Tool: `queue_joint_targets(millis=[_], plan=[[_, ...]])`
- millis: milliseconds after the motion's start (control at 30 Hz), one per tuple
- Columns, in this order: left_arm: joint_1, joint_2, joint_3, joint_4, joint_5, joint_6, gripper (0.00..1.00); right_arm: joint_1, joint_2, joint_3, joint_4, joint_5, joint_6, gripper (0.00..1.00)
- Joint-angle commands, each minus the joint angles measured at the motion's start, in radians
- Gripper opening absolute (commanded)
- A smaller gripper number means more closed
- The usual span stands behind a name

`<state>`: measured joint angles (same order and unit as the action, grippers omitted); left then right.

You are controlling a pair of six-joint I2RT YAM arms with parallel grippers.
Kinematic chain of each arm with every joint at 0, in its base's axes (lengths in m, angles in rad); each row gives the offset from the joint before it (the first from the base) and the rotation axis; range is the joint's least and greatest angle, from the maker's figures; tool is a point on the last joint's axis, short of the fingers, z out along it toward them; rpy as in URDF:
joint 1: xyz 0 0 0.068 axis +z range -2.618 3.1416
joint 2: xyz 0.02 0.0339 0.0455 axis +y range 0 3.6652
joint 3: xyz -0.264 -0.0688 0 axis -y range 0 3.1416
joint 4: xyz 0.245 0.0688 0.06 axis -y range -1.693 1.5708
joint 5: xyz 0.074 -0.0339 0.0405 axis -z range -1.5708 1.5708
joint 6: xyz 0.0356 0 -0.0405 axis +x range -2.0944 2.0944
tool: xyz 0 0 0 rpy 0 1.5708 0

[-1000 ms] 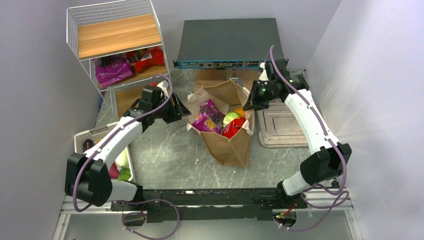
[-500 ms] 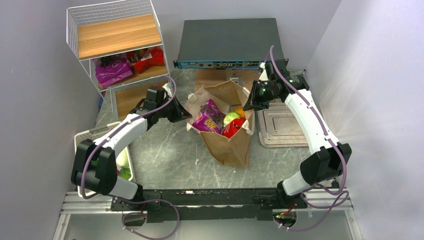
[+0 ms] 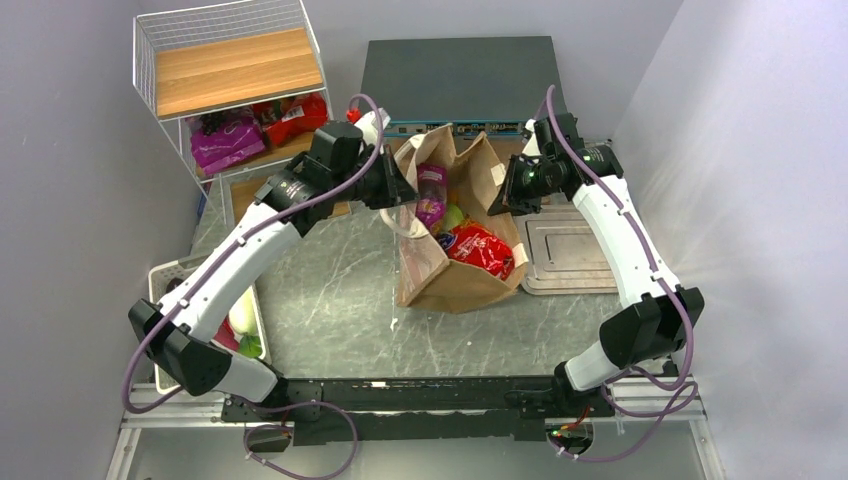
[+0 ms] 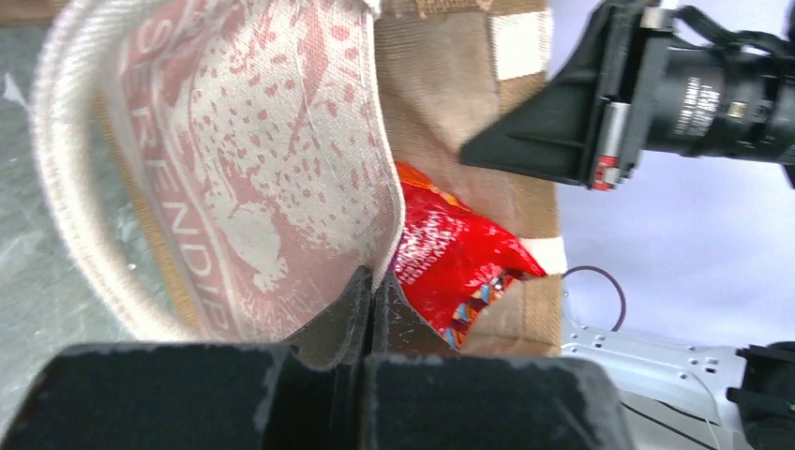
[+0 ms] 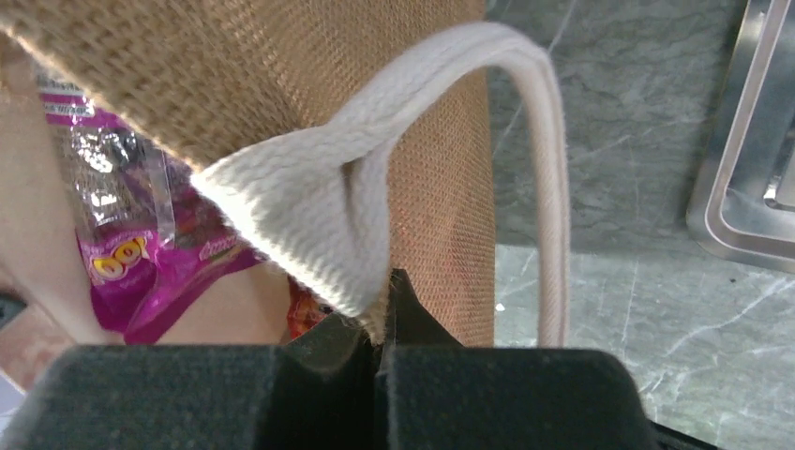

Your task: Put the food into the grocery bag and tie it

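Since food is in the bag [image 3: 460, 285] and both tools are at its mouth, what matters to me now is how the two handles lie across that opening. Lowest is the bag's bottom, which looks to rest on the table [image 3: 330, 300]. Its long axis runs upward, with the mouth at the top.

Inside, just short of the mouth, I see a red packet [image 3: 482, 250] toward the bag's right wall. A purple packet [image 3: 431, 200] sits toward its left wall, with a bit of green cabbage [image 3: 455, 215] between them.

At the mouth, my left tool [image 4: 367, 298] is on the bag's left side. Its jaws are together, clamped on the rim of the printed wall, and the left handle [image 4: 66, 178] loops free just beside the pinch. My right tool [image 5: 382, 314] is on the bag's right side, jaws together on the flat webbing of the right handle [image 5: 309, 202], whose loop hangs free past the pinch.

So the two grips face each other straight across the opening, one on each side, and neither arm is nearer than the other. I judge the tie needs them drawn toward each other over the food, with the left grip moved from wall to handle first. The rim could crumple if I pull hard.
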<state>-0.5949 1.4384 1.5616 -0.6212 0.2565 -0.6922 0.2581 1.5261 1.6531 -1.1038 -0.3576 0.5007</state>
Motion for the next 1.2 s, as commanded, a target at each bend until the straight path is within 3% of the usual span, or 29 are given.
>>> queue_joint_targets(millis=[0,267,567,833,1000,1167], plan=[[-0.08,-0.008,0.093,0.09,0.013,-0.071,0.0,0.003,-0.023,0.032,0.062,-0.092,0.048,0.0],[-0.229,0.076,0.092,0.203,0.08,-0.139,0.0,0.05,-0.046,-0.001,0.107,-0.12,0.068,0.0],[-0.241,0.148,0.171,0.177,0.106,-0.111,0.0,0.094,-0.084,-0.008,0.133,-0.126,0.056,0.0],[-0.201,-0.004,0.119,0.049,0.022,-0.046,0.0,0.069,-0.069,0.068,-0.016,0.041,-0.019,0.0],[-0.129,-0.13,-0.04,0.015,0.031,-0.021,0.0,0.055,-0.071,0.047,0.003,-0.034,-0.023,0.0],[-0.1,-0.187,-0.087,0.012,0.009,-0.005,0.0,0.057,-0.047,-0.015,0.069,-0.152,0.018,0.0]])
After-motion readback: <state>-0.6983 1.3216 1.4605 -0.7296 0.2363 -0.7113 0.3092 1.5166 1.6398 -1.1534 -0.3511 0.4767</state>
